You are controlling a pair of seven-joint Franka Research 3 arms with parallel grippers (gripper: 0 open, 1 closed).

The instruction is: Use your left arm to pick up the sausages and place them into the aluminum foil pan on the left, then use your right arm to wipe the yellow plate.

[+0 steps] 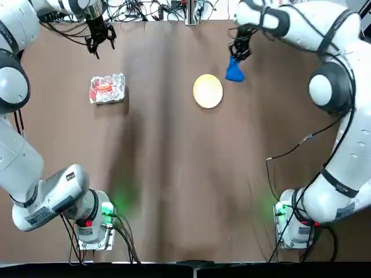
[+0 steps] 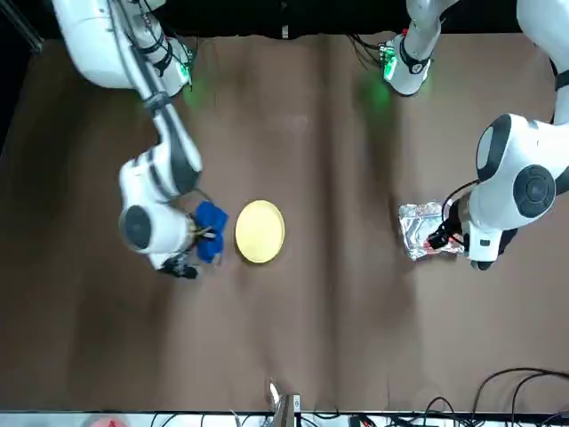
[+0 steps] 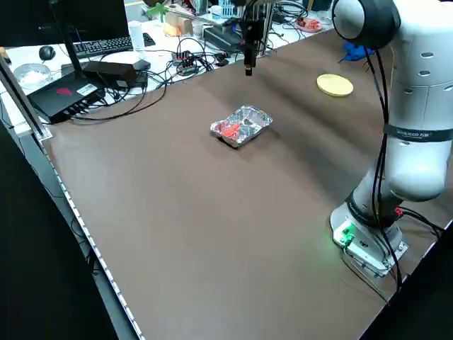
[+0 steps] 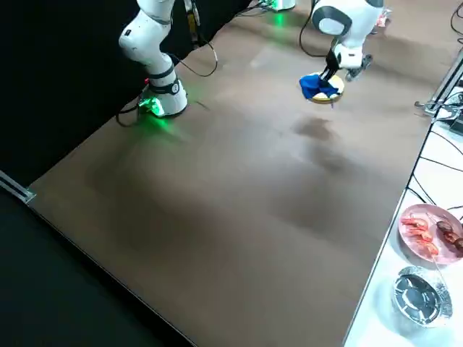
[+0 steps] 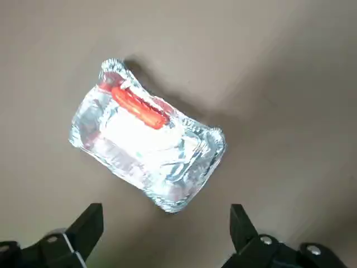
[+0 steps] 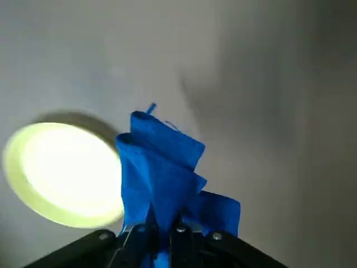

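food half looks done, wiping comes next

the sausage [image 5: 139, 107] lies in the foil pan [image 5: 192, 162], at the upper left of the top view. the left gripper [image 5: 166, 215] is near the pan, its jaws released and spread apart with nothing between them. at the upper right of the top view, the right gripper [image 6: 162, 226] is clenched on a bunched blue cloth [image 6: 162, 162], whose loose folds hang out beyond the tips. the yellow plate [image 1: 207, 91] sits just right of the top view's centre, near the cloth but apart from it.

the cloth looks light and limp: it should give on contact and carry little force by itself, so the pinch wants to stay firm near the gathered part, with enough slack left free to spread over the plate. the plate seems stiff, flat and probably smooth; a hard push could slide it, so light, even strokes suit it. the sausage looks glossy and soft, and would want a gentle hold across its middle if moved again. the foil is thin and would likely crumple if knocked.
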